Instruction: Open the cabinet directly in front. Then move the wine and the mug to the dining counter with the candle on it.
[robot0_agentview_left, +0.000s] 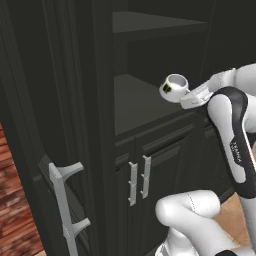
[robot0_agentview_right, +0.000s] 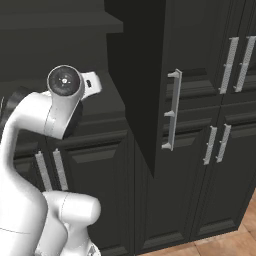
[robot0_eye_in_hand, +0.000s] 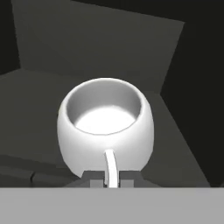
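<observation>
My pincer (robot0_eye_in_hand: 108, 179) is squeezed tight on the thin handle of the white mug (robot0_eye_in_hand: 105, 127), and I see the mug tipped a little, up in the air just above the dark shelf (robot0_agentview_left: 140, 100) inside the open black cabinet (robot0_agentview_left: 75, 90).

Brick wall (robot0_agentview_left: 10, 200) far left; tiled floor (robot0_agentview_right: 220, 242) below.

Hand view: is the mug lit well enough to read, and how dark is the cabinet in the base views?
Hand view: the mug is brightly lit, its handle sharp between the gripper tips. Left base view: shelves of the cabinet are dim but readable. Right base view: the interior is near black; silver handles stand out.
</observation>
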